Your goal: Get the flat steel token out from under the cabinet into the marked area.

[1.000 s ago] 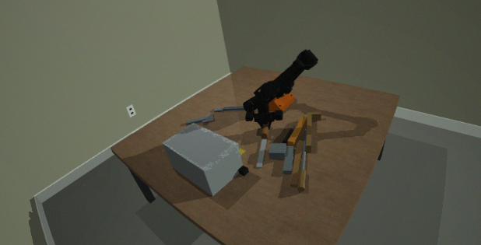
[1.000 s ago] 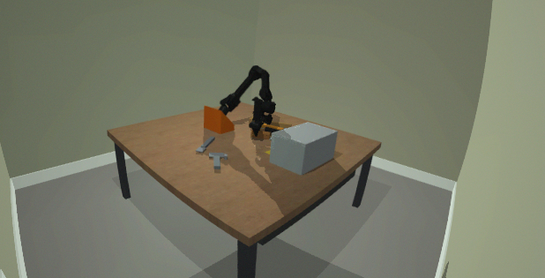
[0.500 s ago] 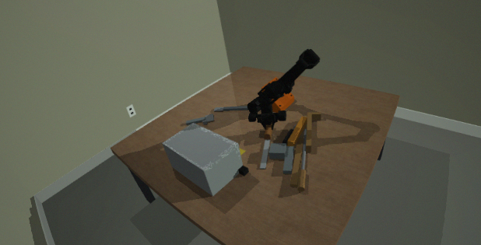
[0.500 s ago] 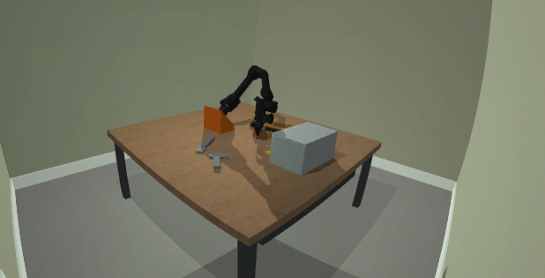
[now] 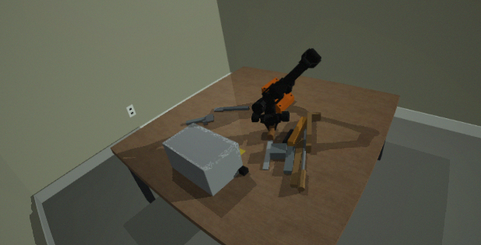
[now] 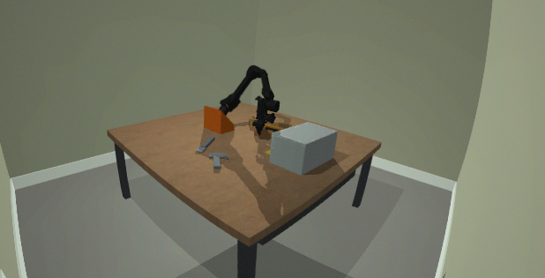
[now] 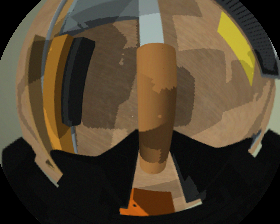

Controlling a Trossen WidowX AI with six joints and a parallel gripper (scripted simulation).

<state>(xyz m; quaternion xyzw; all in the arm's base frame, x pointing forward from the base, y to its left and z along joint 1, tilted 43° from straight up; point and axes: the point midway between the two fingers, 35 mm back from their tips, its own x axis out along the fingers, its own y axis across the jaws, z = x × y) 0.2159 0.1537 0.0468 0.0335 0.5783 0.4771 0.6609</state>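
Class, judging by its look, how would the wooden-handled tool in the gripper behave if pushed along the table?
The tool would probably stay stiff, its pale blade being straight. Its rounded handle might roll a little, though the flat blade should resist that.

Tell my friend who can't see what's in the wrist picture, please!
The tool grips the round wooden handle of something with a flat, pale metal blade. To the right are a yellow patch on the brown table and a dark slotted edge; to the left, an orange-brown bar beside a black block.
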